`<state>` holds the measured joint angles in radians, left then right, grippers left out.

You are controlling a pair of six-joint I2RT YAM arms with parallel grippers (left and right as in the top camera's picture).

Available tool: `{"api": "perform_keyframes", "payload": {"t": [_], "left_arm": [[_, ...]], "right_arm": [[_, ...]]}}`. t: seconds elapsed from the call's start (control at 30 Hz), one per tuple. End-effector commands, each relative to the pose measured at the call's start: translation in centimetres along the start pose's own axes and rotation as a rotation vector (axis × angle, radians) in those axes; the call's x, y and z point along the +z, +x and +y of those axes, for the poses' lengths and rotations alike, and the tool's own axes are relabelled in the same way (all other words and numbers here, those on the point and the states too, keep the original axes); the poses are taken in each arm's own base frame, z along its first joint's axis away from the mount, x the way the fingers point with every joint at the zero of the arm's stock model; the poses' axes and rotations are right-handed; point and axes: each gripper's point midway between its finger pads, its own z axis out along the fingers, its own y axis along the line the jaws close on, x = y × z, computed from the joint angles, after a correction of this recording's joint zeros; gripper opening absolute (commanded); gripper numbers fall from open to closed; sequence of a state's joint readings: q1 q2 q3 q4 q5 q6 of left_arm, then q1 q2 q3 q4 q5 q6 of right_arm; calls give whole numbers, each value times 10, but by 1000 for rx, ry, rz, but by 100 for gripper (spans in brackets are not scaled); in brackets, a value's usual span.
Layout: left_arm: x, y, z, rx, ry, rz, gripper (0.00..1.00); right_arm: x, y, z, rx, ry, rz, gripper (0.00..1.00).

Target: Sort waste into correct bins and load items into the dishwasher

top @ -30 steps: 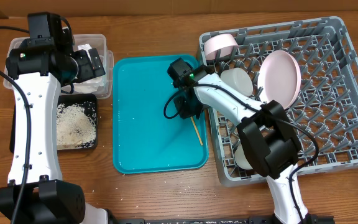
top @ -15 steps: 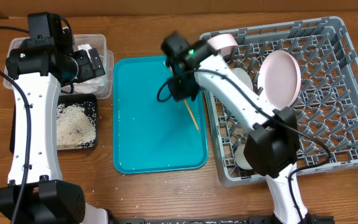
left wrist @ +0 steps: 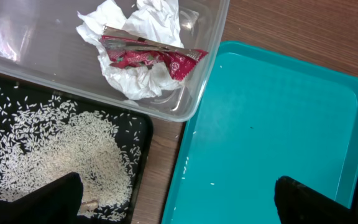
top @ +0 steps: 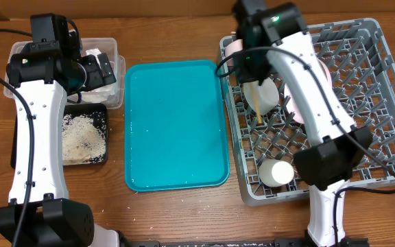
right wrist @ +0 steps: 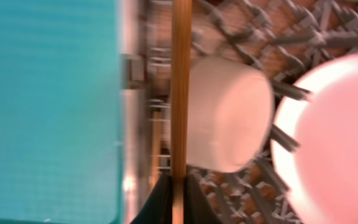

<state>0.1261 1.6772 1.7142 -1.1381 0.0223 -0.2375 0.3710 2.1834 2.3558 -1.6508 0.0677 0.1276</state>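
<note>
My right gripper [top: 249, 72] is shut on a thin wooden chopstick [top: 256, 103] and holds it over the left part of the grey dish rack [top: 382, 144]. In the right wrist view the chopstick [right wrist: 180, 93] runs straight up from the shut jaws [right wrist: 179, 196], beside a white bowl [right wrist: 229, 115] and the pink plate [right wrist: 337, 130]. The rack also holds a pink bowl [top: 234, 48] and a white cup [top: 278, 173]. My left gripper [left wrist: 179, 205] is open and empty, above the edge of the clear tub. The red wrapper [left wrist: 148, 56] and white napkin [left wrist: 135, 81] lie in the clear tub [left wrist: 17, 37].
The teal serving tray [top: 177, 123] lies between the bins and the rack, with a few stray rice grains on it [left wrist: 213, 183]. Wooden table all around.
My right gripper has lifted the chopstick off the teal tray and carried it back and to the right, over the rack. The left arm has not moved.
</note>
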Motion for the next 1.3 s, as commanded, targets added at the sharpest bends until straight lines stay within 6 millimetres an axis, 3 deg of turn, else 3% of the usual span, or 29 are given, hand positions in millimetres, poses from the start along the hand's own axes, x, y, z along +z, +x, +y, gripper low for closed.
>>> {"api": "perform_keyframes", "payload": {"t": [0.0, 0.17, 0.53, 0.67, 0.83, 0.93, 1.07, 1.13, 1.2, 1.27], "left_arm": [[-8, -4, -1, -11, 3, -23, 100], [-8, -4, -1, -11, 3, -23, 100], [-8, -4, -1, -11, 3, -23, 100], [-8, -4, -1, -11, 3, -23, 100], [-8, -4, -1, -11, 3, -23, 100], [-8, -4, -1, -11, 3, -23, 100], [-8, -4, -1, -11, 3, -23, 100], [-8, -4, -1, -11, 3, -23, 100], [-8, -4, -1, -11, 3, -23, 100], [-8, -4, -2, -11, 3, -23, 100]], "right_arm": [[15, 8, -4, -32, 18, 43, 4], [34, 19, 7, -76, 13, 94, 4], [44, 34, 28, -92, -48, 147, 4], [45, 36, 28, -77, -48, 159, 39], [44, 37, 29, -72, -49, 159, 47], [25, 30, 29, -69, -58, 114, 47], [-34, 11, 30, -35, -95, -61, 50], [-68, 8, 27, -15, -107, -149, 68], [-102, 12, 23, -13, -115, -222, 100], [-140, 19, 17, -9, -128, -318, 100]]}}
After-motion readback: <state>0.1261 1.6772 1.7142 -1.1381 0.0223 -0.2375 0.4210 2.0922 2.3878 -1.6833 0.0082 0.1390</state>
